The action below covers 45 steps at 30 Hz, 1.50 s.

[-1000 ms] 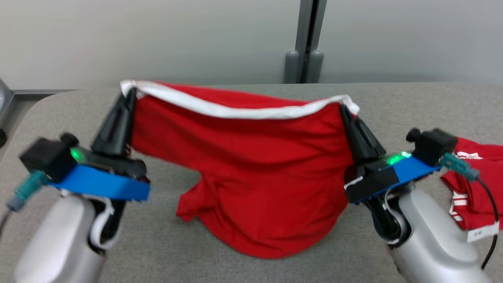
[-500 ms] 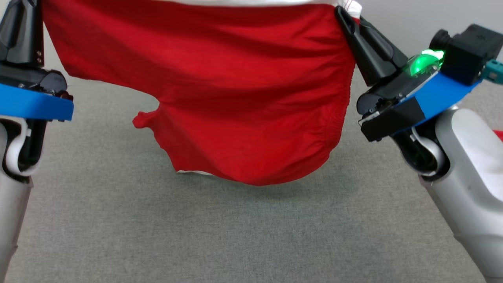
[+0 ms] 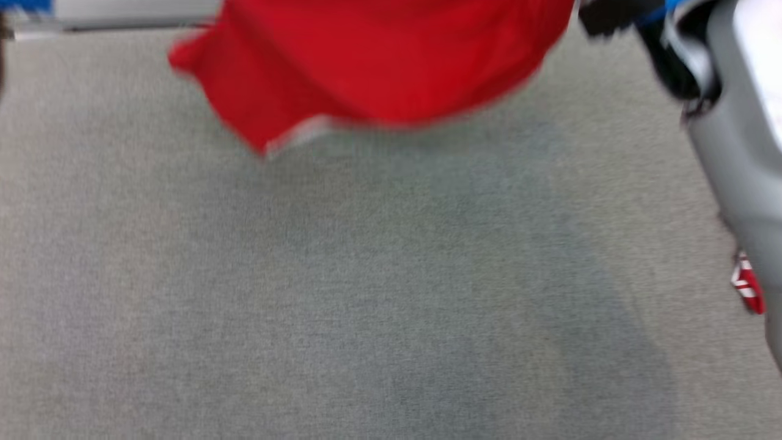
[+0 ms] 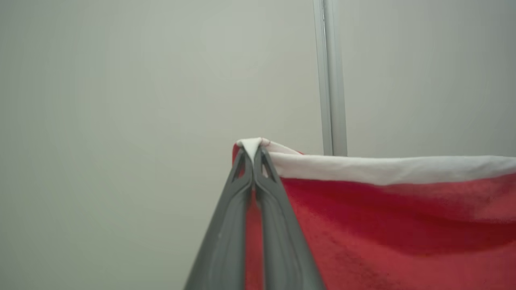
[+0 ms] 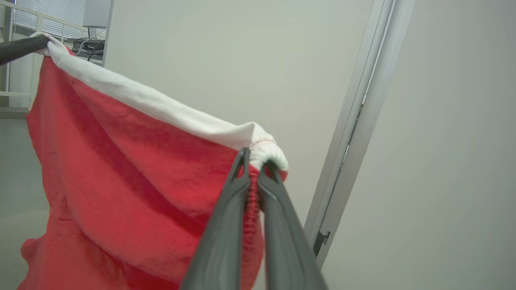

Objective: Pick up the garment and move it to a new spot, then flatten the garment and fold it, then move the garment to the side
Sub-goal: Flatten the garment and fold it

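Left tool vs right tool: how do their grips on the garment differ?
The left tool pinches a thin, flat corner of the white band; the right tool clamps a thick bunched roll. A gathered red seam shows between the right tool's fingers, smooth red cloth between the left's. Both are shut on the garment, which hangs between them.

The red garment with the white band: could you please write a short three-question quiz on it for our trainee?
1. True or false: the left claw and the right claw each grip the garment at its white band.
2. Over the grey surface, the garment is: A spread flat; B hanging, lifted; C folded.
3. Fill in: both claws are ___ on the garment.
Key: 1 true; 2 B; 3 shut.
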Motion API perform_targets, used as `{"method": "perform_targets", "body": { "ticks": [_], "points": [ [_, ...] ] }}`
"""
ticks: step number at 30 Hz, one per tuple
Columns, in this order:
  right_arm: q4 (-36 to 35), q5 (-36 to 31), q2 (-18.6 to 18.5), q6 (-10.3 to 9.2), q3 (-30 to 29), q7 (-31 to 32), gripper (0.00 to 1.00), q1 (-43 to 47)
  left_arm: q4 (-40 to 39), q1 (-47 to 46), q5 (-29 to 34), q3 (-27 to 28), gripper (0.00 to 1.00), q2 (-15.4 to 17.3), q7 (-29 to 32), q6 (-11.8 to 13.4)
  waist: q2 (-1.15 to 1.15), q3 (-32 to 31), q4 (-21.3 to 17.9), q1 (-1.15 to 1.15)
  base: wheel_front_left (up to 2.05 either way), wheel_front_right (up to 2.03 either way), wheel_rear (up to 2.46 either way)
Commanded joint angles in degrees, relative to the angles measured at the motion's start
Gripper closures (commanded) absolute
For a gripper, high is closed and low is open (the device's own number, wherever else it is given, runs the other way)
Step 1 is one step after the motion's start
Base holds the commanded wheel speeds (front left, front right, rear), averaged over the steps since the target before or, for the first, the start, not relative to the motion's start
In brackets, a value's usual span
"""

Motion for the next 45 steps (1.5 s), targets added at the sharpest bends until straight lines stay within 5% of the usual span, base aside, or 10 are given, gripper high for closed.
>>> {"method": "perform_targets", "body": {
  "ticks": [1, 6, 11, 27, 37, 45],
  "points": [
    [0.9, -1.6, 0.7, 0.01, -0.4, -1.1, 1.00, -2.8, -0.7, -2.5, 1.3, 1.5, 1.00, -0.6, -0.1, 0.1, 0.00, 3.0, 2.2, -0.02, 0.00, 0.00, 0.00],
    [5.7, -8.2, 1.4, 0.01, -0.4, -4.3, 1.00, -8.0, -4.3, -2.5, 3.9, 6.4, 1.00, -3.9, -0.1, 0.1, 0.00, 6.1, 4.0, -0.02, 0.00, 0.00, 0.00],
    [7.4, -9.9, 1.5, 0.01, 1.0, -5.4, 1.00, -2.3, -7.0, 7.5, 3.4, 6.6, 1.00, -5.1, -0.1, 0.1, 0.00, 6.3, 5.0, -0.02, 0.00, 0.00, 0.00],
    [-14.7, -4.5, -0.3, 0.02, 4.3, -5.4, 1.00, 42.5, -9.6, 47.7, 4.2, 13.5, 1.00, -13.1, -0.1, 0.1, 0.00, -4.8, 5.9, -0.02, 0.00, 0.00, 0.00],
    [-16.8, 1.0, 2.5, 0.01, 4.3, -5.4, 1.00, 60.4, -6.8, 63.2, 7.3, 19.1, 1.00, -19.0, -0.1, 0.1, 0.00, -14.0, 5.1, -0.02, 0.00, 0.00, 0.00],
    [-17.0, 4.1, 2.5, 0.02, 6.8, -5.4, 1.00, 67.5, -6.5, 68.0, 9.6, 20.4, 1.00, -20.5, -0.1, 0.1, 0.00, -17.1, 3.9, -0.02, 0.00, 0.00, 0.00]
  ]
}}
